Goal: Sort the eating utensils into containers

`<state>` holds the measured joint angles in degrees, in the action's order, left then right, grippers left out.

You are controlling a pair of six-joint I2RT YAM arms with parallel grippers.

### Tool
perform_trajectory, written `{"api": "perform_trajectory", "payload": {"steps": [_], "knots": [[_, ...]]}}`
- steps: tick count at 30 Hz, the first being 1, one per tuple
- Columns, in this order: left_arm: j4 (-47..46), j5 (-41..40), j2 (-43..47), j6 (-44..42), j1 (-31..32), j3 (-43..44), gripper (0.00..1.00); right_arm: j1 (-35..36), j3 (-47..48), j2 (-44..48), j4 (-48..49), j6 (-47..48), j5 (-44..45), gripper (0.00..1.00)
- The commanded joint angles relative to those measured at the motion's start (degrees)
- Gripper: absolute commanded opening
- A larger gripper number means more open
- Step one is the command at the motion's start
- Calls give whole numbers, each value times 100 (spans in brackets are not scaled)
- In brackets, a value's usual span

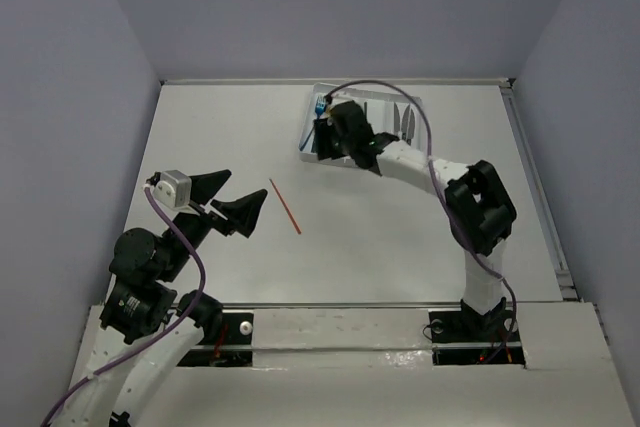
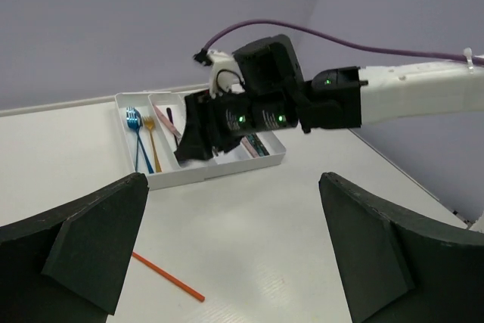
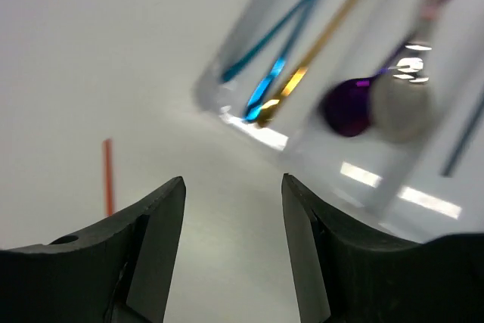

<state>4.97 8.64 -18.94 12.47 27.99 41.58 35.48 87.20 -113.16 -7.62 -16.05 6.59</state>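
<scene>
Lavender walls (image 1: 330, 7) enclose the white surface (image 1: 400, 247). The left gripper (image 1: 245, 189) and right gripper (image 3: 233, 187) gape empty, a red chopstick (image 1: 284, 206) beside the left.

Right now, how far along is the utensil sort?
Mostly done. Blue fork, gold fork, purple spoon and silver knives lie in the white tray. In hand: nothing; right tool hangs open at the tray, left tool is open and empty. Left: one red chopstick on the table, outside the tray.

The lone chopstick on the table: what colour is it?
The chopstick is red, shown best in the left wrist view.
</scene>
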Motion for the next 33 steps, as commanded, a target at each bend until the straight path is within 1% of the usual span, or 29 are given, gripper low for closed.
{"api": "perform_trajectory", "payload": {"steps": [1,4,7,11,15,16,19,20,21,22,24,25,27,30,33], "knots": [[-295,-20,-40,-43,-39,60,99,1142,-423,155,437,384,157,60],[-286,-47,-5,-34,-39,61,99,1610,-335,-47,270,401,403,60],[-278,-73,30,-43,-39,60,99,1891,-81,-319,-72,384,781,59],[-278,-56,39,-34,-39,60,99,2085,96,-654,-398,296,958,58],[-286,-47,66,-34,-39,52,99,2287,148,-926,-705,199,1213,52],[-286,-38,74,-34,-39,52,99,2348,166,-1022,-776,138,1248,47],[-286,-38,66,-25,-39,60,99,2428,140,-1111,-855,33,1318,40],[-286,-30,74,-34,-39,60,99,2498,148,-1129,-908,15,1371,37],[-295,-29,75,-34,-39,60,99,2498,148,-1164,-943,-12,1476,30],[-286,-21,66,-34,-39,60,99,2559,166,-1181,-1030,-29,1529,28],[-286,-21,75,-34,-39,60,99,2560,175,-1217,-1084,-126,1591,19],[-286,-21,75,-25,-39,52,99,2560,175,-1225,-1101,-196,1608,8],[-286,-21,75,-34,-39,52,99,2560,140,-1182,-1023,-205,1661,0],[-286,-21,66,-34,-39,60,99,2560,201,-1094,-1005,-162,1924,0],[-286,-21,66,-25,-39,52,99,2385,140,-700,-760,-56,2083,0]]}}
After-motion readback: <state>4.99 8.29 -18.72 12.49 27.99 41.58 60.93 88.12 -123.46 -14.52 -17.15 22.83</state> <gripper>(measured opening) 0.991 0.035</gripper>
